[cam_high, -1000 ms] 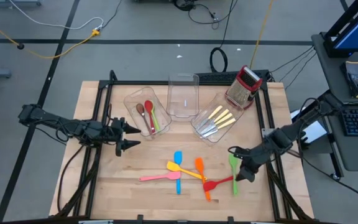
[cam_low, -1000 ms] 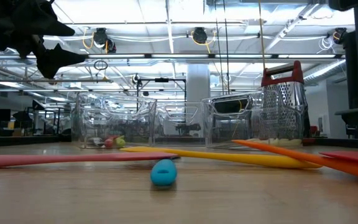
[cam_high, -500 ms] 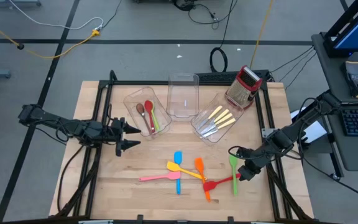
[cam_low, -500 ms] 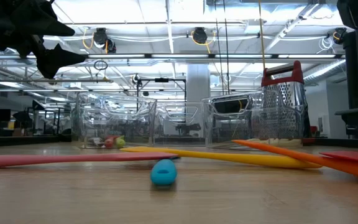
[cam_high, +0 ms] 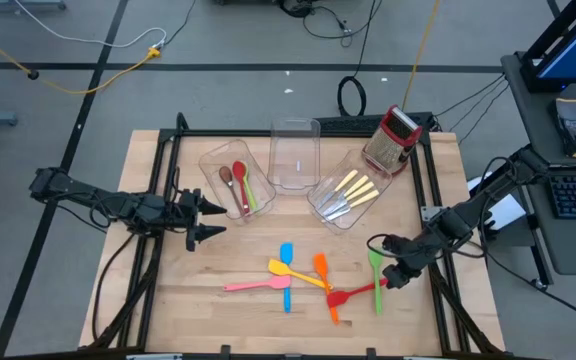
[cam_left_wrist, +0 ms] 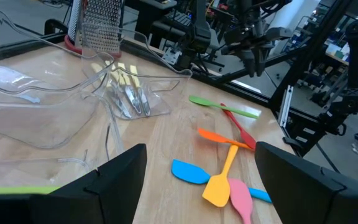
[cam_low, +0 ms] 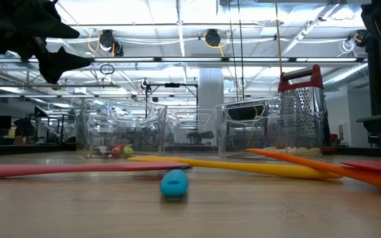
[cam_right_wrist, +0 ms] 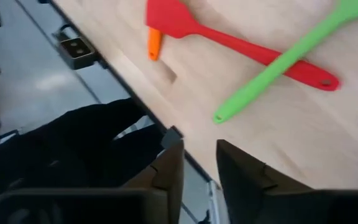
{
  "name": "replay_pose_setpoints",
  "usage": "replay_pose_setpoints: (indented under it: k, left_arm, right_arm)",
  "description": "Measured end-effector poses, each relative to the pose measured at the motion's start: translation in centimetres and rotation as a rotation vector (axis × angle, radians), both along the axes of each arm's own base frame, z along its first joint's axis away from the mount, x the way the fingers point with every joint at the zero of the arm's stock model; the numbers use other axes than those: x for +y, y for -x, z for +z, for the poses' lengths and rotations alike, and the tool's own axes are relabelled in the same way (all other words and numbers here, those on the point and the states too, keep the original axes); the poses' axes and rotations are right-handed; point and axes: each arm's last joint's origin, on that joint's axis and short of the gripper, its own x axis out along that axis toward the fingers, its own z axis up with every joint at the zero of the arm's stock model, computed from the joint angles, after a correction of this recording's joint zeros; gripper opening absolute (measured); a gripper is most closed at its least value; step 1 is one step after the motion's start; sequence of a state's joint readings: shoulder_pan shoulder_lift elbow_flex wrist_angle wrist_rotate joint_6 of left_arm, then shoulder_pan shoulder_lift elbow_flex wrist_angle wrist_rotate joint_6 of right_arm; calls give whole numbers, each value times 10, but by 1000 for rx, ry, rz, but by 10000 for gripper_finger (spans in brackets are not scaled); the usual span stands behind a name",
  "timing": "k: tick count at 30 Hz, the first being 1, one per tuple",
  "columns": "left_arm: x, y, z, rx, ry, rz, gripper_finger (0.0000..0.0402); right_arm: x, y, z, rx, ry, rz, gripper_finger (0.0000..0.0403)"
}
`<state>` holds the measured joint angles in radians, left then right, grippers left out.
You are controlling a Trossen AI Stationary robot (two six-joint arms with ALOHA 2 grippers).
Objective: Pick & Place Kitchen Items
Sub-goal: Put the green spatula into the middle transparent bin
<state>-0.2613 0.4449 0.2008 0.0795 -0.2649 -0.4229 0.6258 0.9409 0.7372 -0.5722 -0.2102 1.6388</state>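
Left tool [cam_high: 200, 220] hangs over the left part of the table [cam_high: 168, 300], fingers spread wide apart, nothing between them, touching nothing. Well off from the loose utensils.

Right tool [cam_high: 388, 262] hovers well above the right side of the table, beside the green spatula [cam_high: 375, 275] and red spatula [cam_high: 353, 294]. From its own wrist camera the two fingers stand a narrow gap apart, with nothing clamped. Both spatulas lie flat on the wood, crossing each other near the red one's handle end.

Containers, left to right along the back: left bin [cam_high: 230, 180], clear plastic, holds a brown spoon [cam_high: 226, 177], red spoon [cam_high: 239, 183] and green spoon [cam_high: 251, 192]. Middle bin [cam_high: 295, 150], clear, nothing visible inside. Right bin [cam_high: 343, 195], angled, holds cream-handled cutlery [cam_high: 351, 192]. Box grater [cam_high: 392, 140], red and silver, stands just beyond the right bin.

Loose on the table front-centre: pink spatula [cam_high: 253, 285], blue spatula [cam_high: 287, 270], yellow spatula [cam_high: 293, 272] and orange spatula [cam_high: 326, 285], overlapping in a loose cluster.

Surface is pale wood planks in a black frame. Room: grey floor with cables, bright ceiling strip lights, a desk with a keyboard [cam_high: 573, 195] to the right.
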Motion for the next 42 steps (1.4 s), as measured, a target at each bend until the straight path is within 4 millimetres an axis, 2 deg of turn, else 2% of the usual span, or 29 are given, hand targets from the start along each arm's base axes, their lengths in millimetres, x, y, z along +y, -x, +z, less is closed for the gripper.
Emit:
replay_pose_setpoints:
  k: [6, 12, 24, 29, 34, 42]
  left_arm:
    - [0, 0, 0, 0, 0, 0, 306]
    - [0, 0, 0, 0, 0, 0, 306]
    - [0, 0, 0, 0, -9, -1, 306]
    - [0, 0, 0, 0, -8, -1, 306]
    - [0, 0, 0, 0, -3, 0, 306]
    - [0, 0, 0, 0, -3, 0, 306]
  right_arm:
    - [-1, 2, -2, 49, 4, -30, 139]
    - [-1, 1, -1, 25, 2, -15, 162]
    - [1, -2, 2, -18, -13, -20, 161]
    - [-2, -6, 2, -84, 60, -146, 162]
    - [-3, -9, 1, -55, 43, -222, 160]
    - [1, -15, -8, -21, 76, -243, 162]
